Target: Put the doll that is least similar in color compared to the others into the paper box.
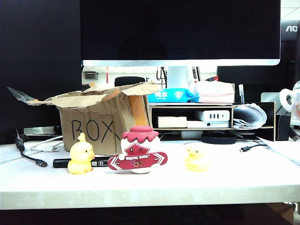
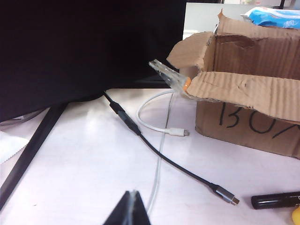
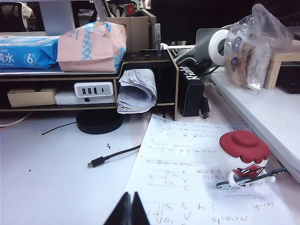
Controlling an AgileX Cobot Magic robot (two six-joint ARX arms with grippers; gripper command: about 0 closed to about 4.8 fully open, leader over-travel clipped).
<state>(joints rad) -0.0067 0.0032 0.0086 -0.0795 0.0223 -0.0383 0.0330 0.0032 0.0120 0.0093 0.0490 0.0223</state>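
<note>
The doll (image 1: pixel 139 149), a white round figure with a dark red frilly cap and a red snowboard, stands at the table's middle front in the exterior view. Just behind it to the left stands the brown paper box (image 1: pixel 93 124), marked "BOX", its torn flaps spread open. The left wrist view shows the box (image 2: pixel 248 93) too. My left gripper (image 2: pixel 132 192) is shut and empty over bare table, well short of the box. My right gripper (image 3: pixel 129 193) is shut and empty at the edge of a written sheet. Neither arm shows in the exterior view.
Two yellow ducks (image 1: pixel 81 156) (image 1: pixel 196 158) flank the doll. A black marker (image 1: pixel 77 162) and cables (image 2: pixel 178 168) lie by the box. A monitor and a shelf (image 1: pixel 211 117) fill the back. Another red-capped white figure with a dark board (image 3: pixel 243 161) stands on the sheet (image 3: pixel 187 178).
</note>
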